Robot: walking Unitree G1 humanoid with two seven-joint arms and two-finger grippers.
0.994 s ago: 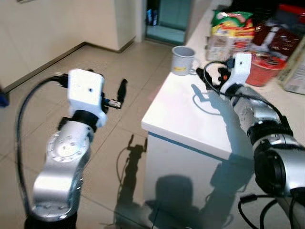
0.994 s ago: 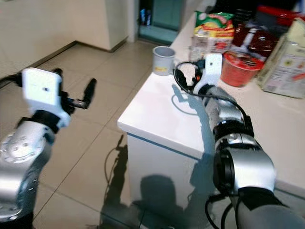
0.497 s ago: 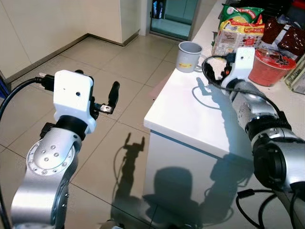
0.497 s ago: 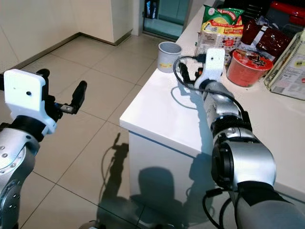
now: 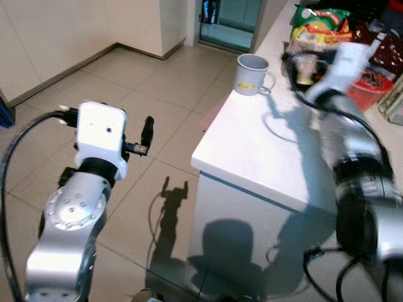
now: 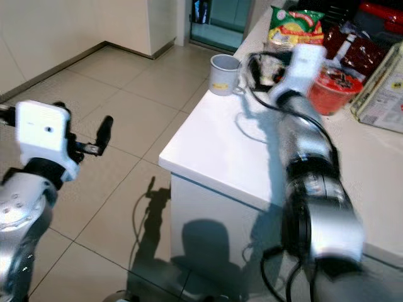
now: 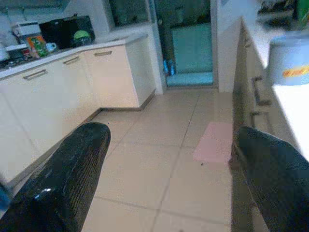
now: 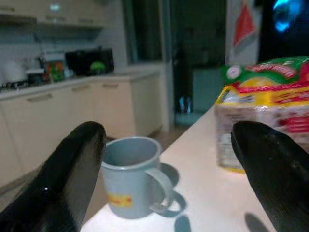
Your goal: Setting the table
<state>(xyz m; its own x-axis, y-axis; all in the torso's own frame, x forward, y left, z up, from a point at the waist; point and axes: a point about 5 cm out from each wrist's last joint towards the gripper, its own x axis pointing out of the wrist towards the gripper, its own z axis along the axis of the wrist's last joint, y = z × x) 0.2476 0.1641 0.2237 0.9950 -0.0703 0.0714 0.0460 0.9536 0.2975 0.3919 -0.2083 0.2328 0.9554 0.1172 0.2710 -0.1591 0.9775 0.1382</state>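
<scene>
Right hand (image 8: 164, 145) now raised, seemingly farther from mug (image 8: 130, 175).

a white surface (image 5: 252, 157) stands over a beige tiled floor (image 5: 126, 82). near its far corner sits a grey mug (image 5: 250, 65), handle toward a green and yellow packet (image 5: 312, 25). beside the packet are a red bowl (image 6: 334, 88) and a carton (image 6: 381, 94).
</scene>
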